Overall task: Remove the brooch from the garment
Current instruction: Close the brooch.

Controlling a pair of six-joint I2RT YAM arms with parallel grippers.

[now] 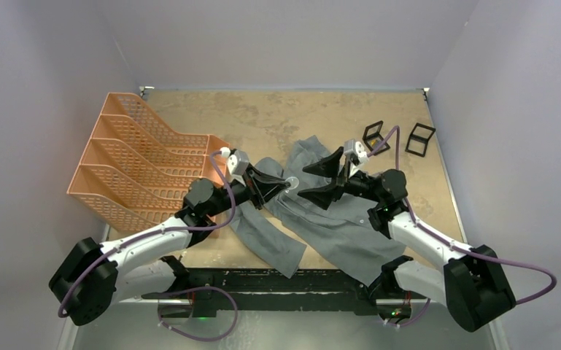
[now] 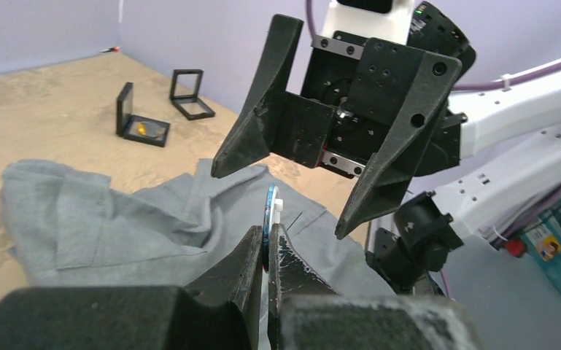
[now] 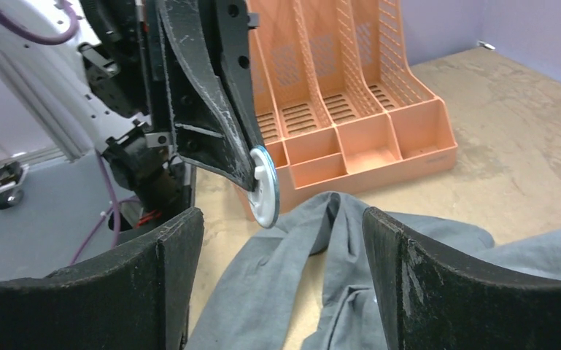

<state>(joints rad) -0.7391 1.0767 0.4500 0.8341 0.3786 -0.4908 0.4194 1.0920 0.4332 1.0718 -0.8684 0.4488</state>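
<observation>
The garment (image 1: 335, 219) is a grey shirt, lying crumpled on the tan table between the two arms. The brooch (image 1: 292, 181) is a round disc with a blue face and a white back. My left gripper (image 1: 286, 184) is shut on its edge and holds it above the cloth. In the left wrist view the brooch (image 2: 271, 208) stands edge-on between the closed fingers of the left gripper (image 2: 266, 232), with the garment (image 2: 117, 219) beneath. My right gripper (image 1: 305, 181) faces it, open and holding nothing. In the right wrist view the brooch (image 3: 266, 186) hangs just beyond the right gripper (image 3: 281, 219), over the garment (image 3: 277, 277).
An orange multi-slot file rack (image 1: 131, 168) lies at the left of the table, close behind the left arm. Two small black open boxes (image 1: 373, 135) (image 1: 421, 138) stand at the back right. Pale lavender walls surround the table.
</observation>
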